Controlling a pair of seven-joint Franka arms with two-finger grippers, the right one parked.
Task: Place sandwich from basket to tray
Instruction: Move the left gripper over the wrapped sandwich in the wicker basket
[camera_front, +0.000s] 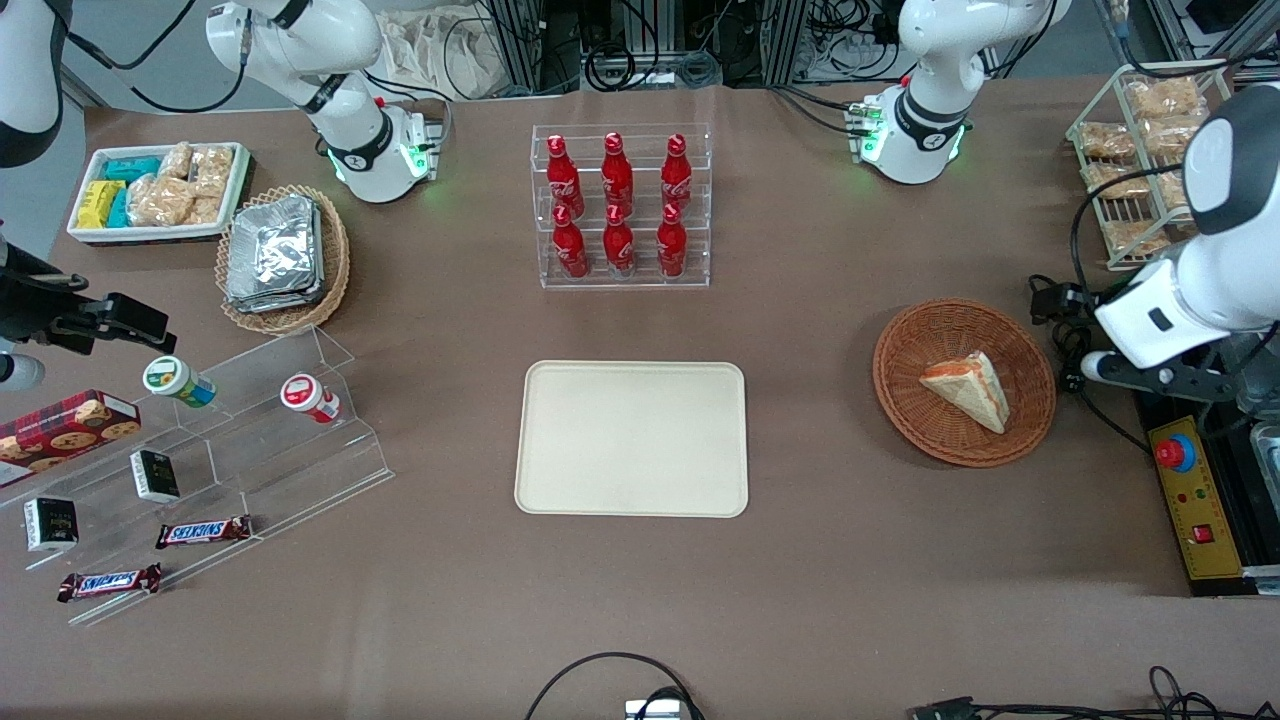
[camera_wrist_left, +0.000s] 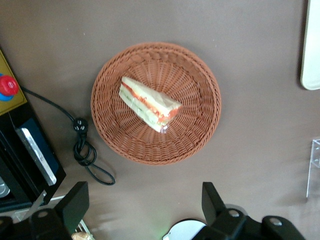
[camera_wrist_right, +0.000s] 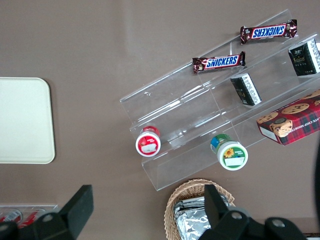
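The sandwich (camera_front: 968, 388), a white bread wedge with orange-red and green filling, lies in the round reddish-brown wicker basket (camera_front: 900, 400) toward the working arm's end of the table. The cream tray (camera_front: 632, 438) lies flat and empty at the table's middle. My left gripper (camera_front: 1150, 378) hangs above the table beside the basket, toward the working arm's end. In the left wrist view the sandwich (camera_wrist_left: 148, 103) lies in the middle of the basket (camera_wrist_left: 200, 130), the tray's edge (camera_wrist_left: 312, 55) shows, and the gripper (camera_wrist_left: 144, 205) is open and empty, its fingers wide apart, clear of the basket.
A black cable (camera_front: 1075, 350) and a yellow control box with a red button (camera_front: 1190, 500) lie near the gripper. A wire rack of bagged snacks (camera_front: 1140, 150) stands farther back. A cola bottle rack (camera_front: 620, 205) stands farther from the camera than the tray. An acrylic stepped display (camera_front: 250, 440) stands toward the parked arm's end.
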